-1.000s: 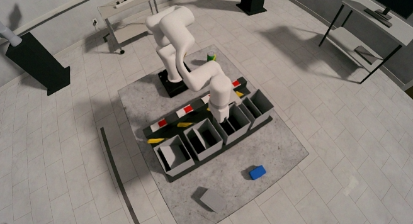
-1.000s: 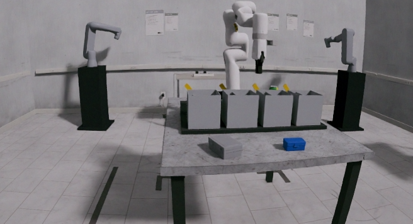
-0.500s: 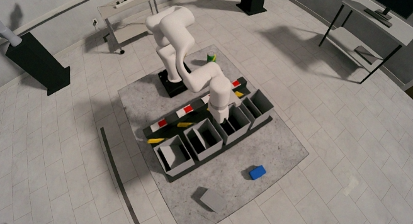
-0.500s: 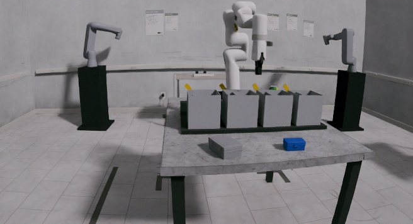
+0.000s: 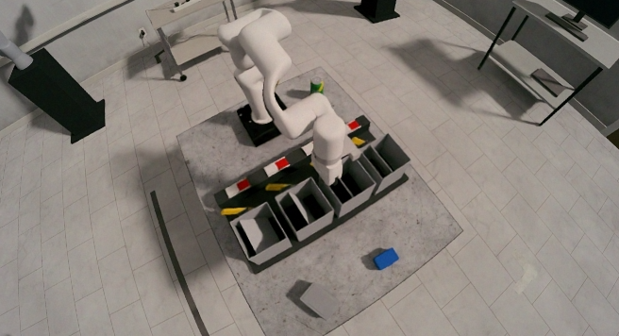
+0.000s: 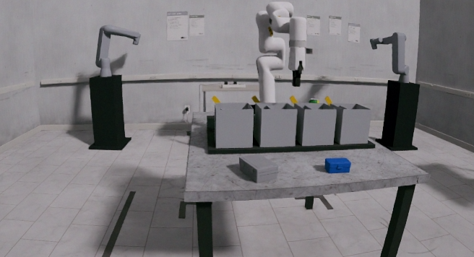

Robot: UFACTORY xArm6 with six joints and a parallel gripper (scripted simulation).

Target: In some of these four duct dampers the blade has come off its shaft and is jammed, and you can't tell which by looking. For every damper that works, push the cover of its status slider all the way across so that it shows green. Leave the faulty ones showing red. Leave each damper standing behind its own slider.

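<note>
Four grey duct dampers stand in a row on a dark base: first (image 5: 260,232), second (image 5: 305,208), third (image 5: 349,185), fourth (image 5: 384,161). Each has a yellow handle behind it, such as the first damper's handle (image 5: 233,210). Behind those runs a dark strip of status sliders. The first slider (image 5: 242,185), second slider (image 5: 281,163) and fourth slider (image 5: 354,125) show red. The third slider is mostly hidden by my arm. My gripper (image 5: 332,179) is shut and empty. It points down, well above the tops, over the back of the third damper (image 6: 316,125); it also shows in the exterior view (image 6: 296,80).
A blue box (image 5: 386,259) and a grey box (image 5: 320,299) lie on the table in front of the dampers. A green can (image 5: 316,86) stands behind the sliders near my base. Two other arms on black pedestals stand off the table.
</note>
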